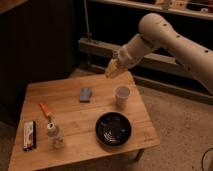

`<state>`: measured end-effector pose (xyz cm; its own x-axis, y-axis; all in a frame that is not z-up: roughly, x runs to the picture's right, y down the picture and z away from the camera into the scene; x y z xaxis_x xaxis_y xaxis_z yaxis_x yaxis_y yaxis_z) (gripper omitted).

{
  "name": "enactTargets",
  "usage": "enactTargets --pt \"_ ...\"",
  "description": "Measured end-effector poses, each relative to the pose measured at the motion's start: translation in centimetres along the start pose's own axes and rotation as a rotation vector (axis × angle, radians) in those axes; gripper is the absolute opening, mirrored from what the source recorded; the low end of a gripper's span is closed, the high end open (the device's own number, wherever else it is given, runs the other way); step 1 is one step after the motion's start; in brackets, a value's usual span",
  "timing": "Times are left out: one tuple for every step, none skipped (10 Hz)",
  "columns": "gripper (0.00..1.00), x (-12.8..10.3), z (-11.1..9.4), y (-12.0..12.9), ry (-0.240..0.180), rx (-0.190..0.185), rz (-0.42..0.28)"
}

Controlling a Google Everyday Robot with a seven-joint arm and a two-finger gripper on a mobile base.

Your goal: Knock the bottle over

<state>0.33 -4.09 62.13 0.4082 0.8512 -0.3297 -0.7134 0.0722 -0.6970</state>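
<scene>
Bottle [53,134], upright on the desk [75,112], is probably light and tippy; push it high up. Pincer [112,70] hangs well apart from the bottle; whether it is open I cannot tell.

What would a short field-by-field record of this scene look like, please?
table: small, wooden
bottle: clear, white cap, upright near the front left, not yet knocked over
gripper: raised by the table's far edge, well apart from the bottle, touching nothing
white cup: upright, right rear of the table
black dish: front right
blue-grey pad: lying left of the cup
orange pen-like object: lying just behind the bottle
flat packet: left of the bottle
</scene>
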Motion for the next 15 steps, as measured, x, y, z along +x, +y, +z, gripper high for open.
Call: enactTargets --pt "0.18 0.3 0.3 0.5 0.007 -0.001 -0.012" --pt "0.18 0.3 0.3 0.4 0.007 0.0 -0.012" --pt "0.18 0.2 0.2 0.4 0.004 -0.004 -0.01" --pt "0.18 0.1 0.1 0.5 0.001 -0.015 -0.017" --pt "0.18 0.6 0.0 1.3 0.003 -0.045 -0.044" --pt "0.18 1.4 0.0 2.2 0.005 -0.067 -0.061" --pt "0.18 2.6 0.3 3.3 0.007 -0.087 -0.075" --pt "0.18 4.6 1.0 5.1 0.015 -0.116 -0.086" --pt "0.18 6.8 1.9 7.0 0.023 -0.144 -0.102" --pt "0.18 8.2 2.6 8.2 0.03 -0.159 -0.118" --pt "0.18 10.8 4.1 10.2 0.042 -0.185 -0.142" --pt "0.18 12.8 5.7 11.5 0.051 -0.208 -0.162" --pt "0.18 14.6 7.3 12.7 0.06 -0.223 -0.184" --pt "0.18 17.1 9.9 14.6 0.078 -0.245 -0.22" --pt "0.18 18.4 11.8 15.7 0.09 -0.263 -0.241"
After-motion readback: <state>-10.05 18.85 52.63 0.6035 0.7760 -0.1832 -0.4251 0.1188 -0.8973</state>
